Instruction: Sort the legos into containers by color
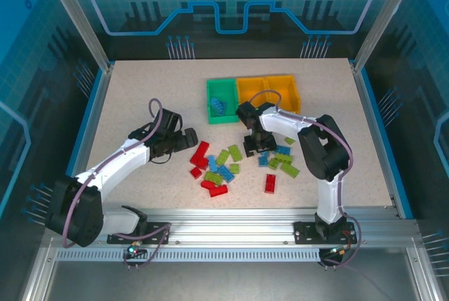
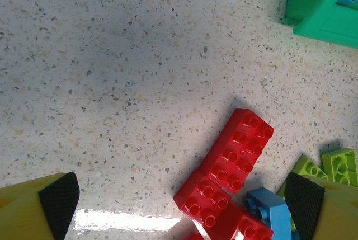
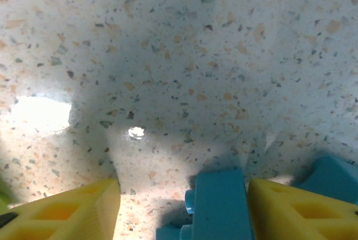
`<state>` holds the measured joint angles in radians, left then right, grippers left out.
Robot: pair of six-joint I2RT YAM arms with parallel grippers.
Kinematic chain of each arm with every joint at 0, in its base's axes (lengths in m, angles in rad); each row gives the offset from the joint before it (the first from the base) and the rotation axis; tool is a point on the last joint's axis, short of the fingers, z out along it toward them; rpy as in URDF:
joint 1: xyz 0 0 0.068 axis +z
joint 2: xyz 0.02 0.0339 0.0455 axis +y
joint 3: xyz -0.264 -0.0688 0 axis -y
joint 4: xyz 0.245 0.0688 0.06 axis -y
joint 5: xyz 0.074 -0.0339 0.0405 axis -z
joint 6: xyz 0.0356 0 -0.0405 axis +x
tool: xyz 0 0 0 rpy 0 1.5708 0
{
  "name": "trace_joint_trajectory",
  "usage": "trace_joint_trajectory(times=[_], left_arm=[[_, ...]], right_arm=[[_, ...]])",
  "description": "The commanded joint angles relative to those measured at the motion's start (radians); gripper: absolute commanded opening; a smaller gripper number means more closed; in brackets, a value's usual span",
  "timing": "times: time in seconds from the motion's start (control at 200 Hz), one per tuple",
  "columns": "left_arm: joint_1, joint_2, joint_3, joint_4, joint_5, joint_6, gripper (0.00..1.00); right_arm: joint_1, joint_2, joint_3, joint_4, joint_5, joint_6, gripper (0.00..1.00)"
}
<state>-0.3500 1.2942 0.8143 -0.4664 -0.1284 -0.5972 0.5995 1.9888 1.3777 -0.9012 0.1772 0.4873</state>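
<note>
Red, blue and lime legos lie scattered mid-table. The green bin (image 1: 210,108) holds a few blue bricks (image 1: 220,106) and is joined to two orange bins (image 1: 269,79). My left gripper (image 1: 188,138) is open just left of the pile. Its pads (image 2: 59,198) stand wide around two red bricks (image 2: 240,147), with a blue brick (image 2: 268,209) near the right pad. My right gripper (image 1: 257,152) points down into the pile and is open. A blue brick (image 3: 218,206) stands between its fingers (image 3: 72,212), against the right one, with a gap on the left.
A corner of the green bin (image 2: 324,5) shows at the upper right of the left wrist view. Lime bricks (image 2: 335,164) lie beside the right pad. A lone red brick (image 1: 271,183) sits toward the front edge. Bare speckled table stretches to the left.
</note>
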Motion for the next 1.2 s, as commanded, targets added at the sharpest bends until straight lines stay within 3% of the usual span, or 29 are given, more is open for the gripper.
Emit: trace_joint_trajectory(times=[0.0,0.45,0.64,0.93,1.19], left_arm=[[-0.007,-0.023,-0.013,-0.02,-0.025,-0.004,0.99],[-0.007,-0.023,-0.022,-0.017,-0.023,-0.009,0.99],[-0.007,-0.024,-0.022,-0.018,-0.025,-0.009,0.99],[-0.007,-0.024,-0.023,-0.015,-0.027,-0.013,0.99],[-0.009,-0.015,-0.025,-0.003,-0.009,-0.017,0.99]], right_arm=[[0.012,0.012,0.028,-0.028,0.01,0.016,0.57],[0.021,-0.006,0.046,-0.044,0.036,0.021,0.25],[0.019,-0.016,0.092,-0.055,0.036,0.014,0.24],[0.014,0.029,0.35,-0.111,0.021,-0.008,0.23],[-0.017,0.13,0.575,-0.008,-0.119,0.064,0.24]])
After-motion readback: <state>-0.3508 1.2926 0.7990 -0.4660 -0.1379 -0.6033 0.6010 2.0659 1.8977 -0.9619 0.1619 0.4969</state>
